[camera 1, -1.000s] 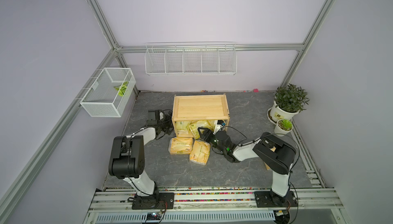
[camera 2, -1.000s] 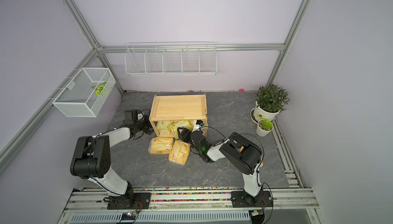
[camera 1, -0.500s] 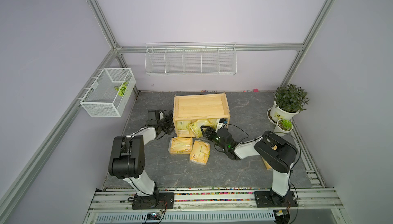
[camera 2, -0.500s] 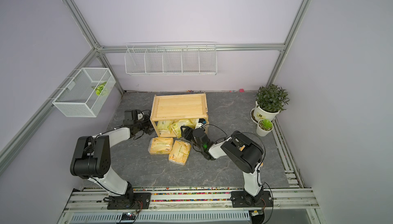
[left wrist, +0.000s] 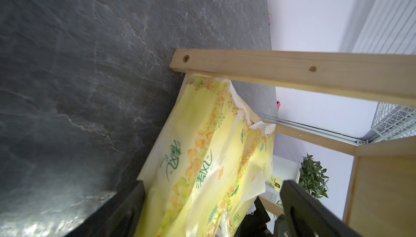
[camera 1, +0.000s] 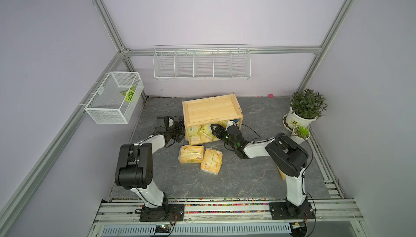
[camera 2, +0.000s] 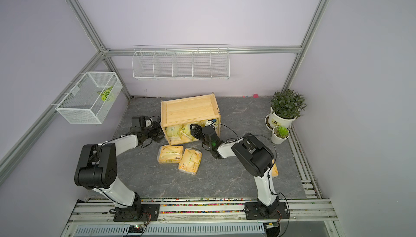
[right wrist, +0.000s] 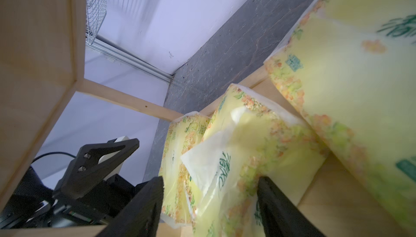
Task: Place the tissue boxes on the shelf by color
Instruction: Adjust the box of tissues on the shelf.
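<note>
Three pale yellow-green plastic-wrapped tissue packs (camera 1: 194, 132) are seen on the lower board of the small light-wood two-tier shelf (camera 1: 211, 110).
One is seen between the part-open jaws of the right gripper (right wrist: 210, 179). Another is straddled by the spread jaws of the left gripper (left wrist: 212, 183), with a gap left at one finger. The third is seen beside the right jaws. Three orange-yellow tissue packs (camera 1: 191, 155) are left on the grey marbled tabletop (camera 1: 247, 179), nearer the arm bases than both pairs of jaws, one half hidden by the right arm (camera 1: 258, 150). All are judged light, soft and slippery, so a hold across the short width at mid-length is advised.
</note>
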`<state>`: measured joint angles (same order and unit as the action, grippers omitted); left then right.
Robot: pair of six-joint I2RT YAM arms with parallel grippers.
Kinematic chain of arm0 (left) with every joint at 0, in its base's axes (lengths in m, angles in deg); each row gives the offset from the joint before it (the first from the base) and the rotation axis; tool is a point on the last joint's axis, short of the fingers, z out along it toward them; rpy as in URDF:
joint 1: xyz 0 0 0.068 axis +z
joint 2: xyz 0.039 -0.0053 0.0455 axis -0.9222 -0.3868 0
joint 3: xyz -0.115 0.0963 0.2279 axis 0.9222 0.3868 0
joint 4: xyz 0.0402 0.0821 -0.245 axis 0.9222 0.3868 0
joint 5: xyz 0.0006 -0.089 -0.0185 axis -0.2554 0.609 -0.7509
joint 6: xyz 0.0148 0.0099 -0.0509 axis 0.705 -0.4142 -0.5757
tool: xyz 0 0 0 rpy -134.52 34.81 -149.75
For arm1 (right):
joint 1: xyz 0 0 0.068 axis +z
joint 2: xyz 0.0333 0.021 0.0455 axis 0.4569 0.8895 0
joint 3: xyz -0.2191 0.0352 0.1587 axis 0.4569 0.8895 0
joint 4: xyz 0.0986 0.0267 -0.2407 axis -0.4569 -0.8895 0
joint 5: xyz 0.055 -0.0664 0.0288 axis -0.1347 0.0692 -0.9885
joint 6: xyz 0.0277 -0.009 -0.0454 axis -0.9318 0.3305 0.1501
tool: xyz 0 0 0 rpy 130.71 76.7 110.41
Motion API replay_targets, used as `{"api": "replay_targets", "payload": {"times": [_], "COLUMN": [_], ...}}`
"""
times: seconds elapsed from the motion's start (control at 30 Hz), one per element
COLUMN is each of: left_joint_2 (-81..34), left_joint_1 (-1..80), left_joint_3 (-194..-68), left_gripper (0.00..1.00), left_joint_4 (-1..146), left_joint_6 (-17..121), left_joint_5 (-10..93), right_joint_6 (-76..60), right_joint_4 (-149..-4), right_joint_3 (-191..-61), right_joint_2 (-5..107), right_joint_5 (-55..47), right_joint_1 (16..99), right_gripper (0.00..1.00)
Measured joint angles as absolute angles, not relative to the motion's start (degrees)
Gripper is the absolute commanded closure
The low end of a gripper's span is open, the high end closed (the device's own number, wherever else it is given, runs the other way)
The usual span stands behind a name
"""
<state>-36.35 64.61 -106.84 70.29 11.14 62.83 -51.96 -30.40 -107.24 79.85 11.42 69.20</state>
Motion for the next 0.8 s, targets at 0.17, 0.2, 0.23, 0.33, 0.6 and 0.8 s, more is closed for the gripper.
{"api": "replay_targets", "payload": {"times": [0.17, 0.2, 0.23, 0.33, 0.6, 0.8], "left_joint_2": [-36.37, -36.37, -36.37, -36.37, -36.37, -36.37], "left_joint_1": [64.61, 64.61, 64.61, 64.61, 64.61, 64.61], "left_joint_3": [-106.84, -106.84, -106.84, -106.84, -106.84, -106.99], "left_gripper": [0.00, 0.00, 0.00, 0.00, 0.00, 0.00], "left_joint_4": [70.31, 70.31, 70.31, 70.31, 70.64, 70.97], "left_joint_6": [11.27, 11.29, 11.29, 11.29, 11.55, 11.99], "left_joint_5": [62.83, 62.81, 62.83, 62.83, 63.12, 63.31], "right_joint_6": [-51.79, -51.70, -51.55, -50.70, -47.20, -45.71], "right_joint_4": [-31.28, -31.71, -32.13, -33.33, -36.70, -37.68], "right_joint_3": [-110.82, -111.69, -112.37, -113.36, -103.83, -92.94], "right_joint_2": [82.63, 83.00, 83.24, 83.35, 74.48, 59.22], "right_joint_5": [9.24, 8.76, 8.28, 6.55, 2.38, 1.22], "right_joint_1": [68.42, 68.24, 68.07, 67.63, 67.78, 68.05], "right_gripper": [0.29, 0.29, 0.29, 0.28, 0.28, 0.28]}}
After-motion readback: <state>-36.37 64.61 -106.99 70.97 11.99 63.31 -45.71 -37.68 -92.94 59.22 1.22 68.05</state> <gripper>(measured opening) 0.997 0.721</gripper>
